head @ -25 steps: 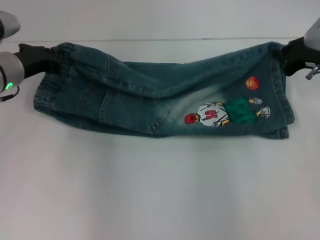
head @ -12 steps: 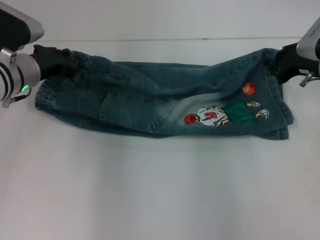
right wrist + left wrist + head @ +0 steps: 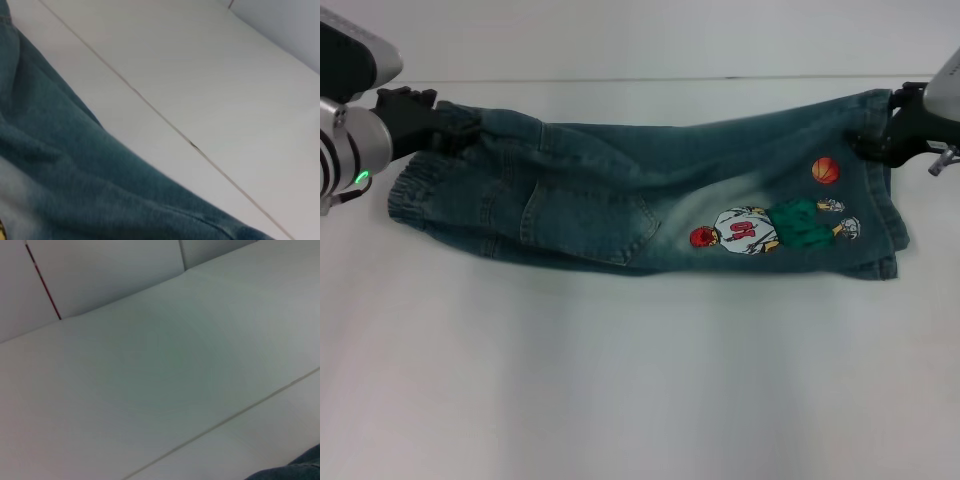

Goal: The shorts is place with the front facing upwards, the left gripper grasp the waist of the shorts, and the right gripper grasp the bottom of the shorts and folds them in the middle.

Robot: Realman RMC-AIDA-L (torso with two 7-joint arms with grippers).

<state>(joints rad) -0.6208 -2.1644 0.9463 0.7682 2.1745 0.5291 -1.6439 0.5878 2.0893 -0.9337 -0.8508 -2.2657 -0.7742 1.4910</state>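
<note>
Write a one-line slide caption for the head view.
Left gripper at the waist and right gripper at the hem release folded denim shorts, cartoon print up, on a white table.

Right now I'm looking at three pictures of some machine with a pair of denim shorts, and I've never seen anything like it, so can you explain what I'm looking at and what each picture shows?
This is a two-armed robot folding clothes. The wide picture comes from a camera on its head, looking down at a white table. The other two come from cameras on its wrists, so they show only close-up table and a bit of denim.

On the table lie blue-green denim shorts, folded lengthwise, with a cartoon basketball player, a patch pocket and a small basketball showing on top.

The black claw at each arm's tip is an end effector. The left end effector is releasing the gathered waist end at the far corner. The right end effector is releasing the far corner at the hem end. Both are opening.
</note>
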